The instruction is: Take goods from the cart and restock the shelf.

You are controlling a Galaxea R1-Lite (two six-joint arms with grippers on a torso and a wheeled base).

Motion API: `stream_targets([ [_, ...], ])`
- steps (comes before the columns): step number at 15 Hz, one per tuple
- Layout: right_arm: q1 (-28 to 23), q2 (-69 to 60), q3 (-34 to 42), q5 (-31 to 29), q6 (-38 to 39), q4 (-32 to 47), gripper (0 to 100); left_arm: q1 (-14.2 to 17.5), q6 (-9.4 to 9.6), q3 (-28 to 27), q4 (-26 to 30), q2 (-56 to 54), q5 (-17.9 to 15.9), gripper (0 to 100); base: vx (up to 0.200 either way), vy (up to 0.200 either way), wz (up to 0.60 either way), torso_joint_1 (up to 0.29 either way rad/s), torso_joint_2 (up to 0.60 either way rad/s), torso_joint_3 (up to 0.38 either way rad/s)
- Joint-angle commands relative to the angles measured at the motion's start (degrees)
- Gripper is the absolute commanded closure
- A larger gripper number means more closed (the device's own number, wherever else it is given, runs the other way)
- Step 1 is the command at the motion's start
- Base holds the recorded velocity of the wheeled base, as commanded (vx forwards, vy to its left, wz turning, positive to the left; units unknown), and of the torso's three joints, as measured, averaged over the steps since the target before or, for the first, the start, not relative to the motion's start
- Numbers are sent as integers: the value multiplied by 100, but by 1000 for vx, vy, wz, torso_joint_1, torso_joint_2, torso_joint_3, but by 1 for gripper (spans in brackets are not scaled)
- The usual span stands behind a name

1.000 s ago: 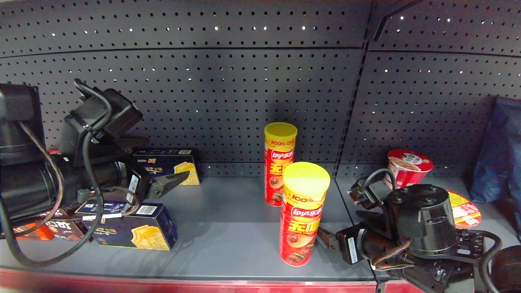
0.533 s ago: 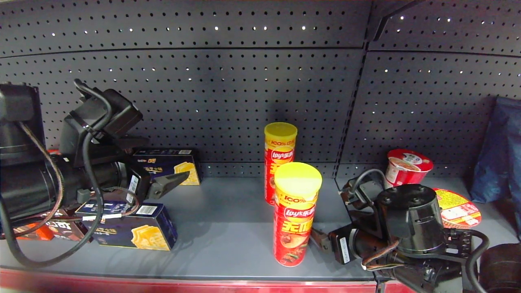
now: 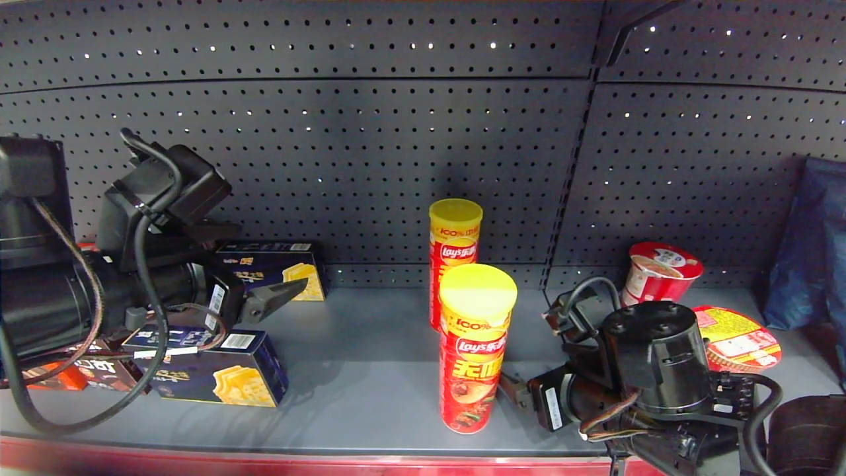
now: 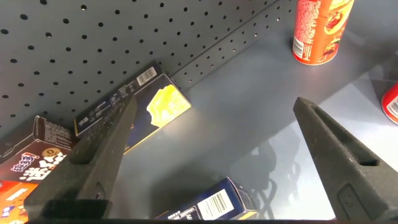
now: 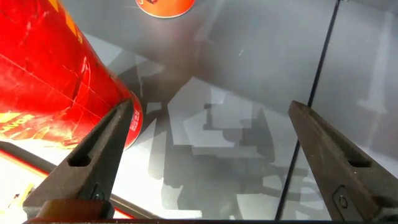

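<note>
1. Just beside the right claw (image 5: 211,107), off the outer side of one finger (image 5: 93,168), stands the front chip can (image 3: 477,347). It is upright with its yellow lid on, near the front edge of the shelf (image 3: 370,377). Whether that finger touches the can cannot be told.
2. The right claw gapes wide and holds nothing. Bare shelf lies between its two fingers, and the can is outside that gap.
3. Beyond the front can, farther from the right claw, a second chip can (image 3: 455,264) stands upright close to the pegboard back wall (image 3: 330,132).
4. The left claw (image 4: 216,102) is spread wide too and is empty. It hovers over the shelf, well apart from both cans, with its fingers pointing towards them.
5. Past the left claw, a navy biscuit box (image 3: 277,268) lies against the back wall. Below the claw, a second navy box (image 3: 225,373) lies near the shelf's front edge.
6. On the side of the right claw away from the cans, a red noodle cup (image 3: 657,271) stands upright. A second noodle cup (image 3: 740,337) shows its lid beside the arm, and a blue bag (image 3: 809,244) is farther out.
</note>
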Motion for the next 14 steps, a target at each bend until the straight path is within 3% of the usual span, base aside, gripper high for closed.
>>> stream_targets([
  [1, 13, 73, -65, -1, 1, -3, 0, 0, -1, 26, -6, 12, 1, 0, 0, 0, 0, 0, 0, 0],
  [14, 110, 161, -179, -1, 1, -3, 0, 80, -10, 70, -6, 21, -17, 0, 0, 0, 0, 0, 0, 0],
])
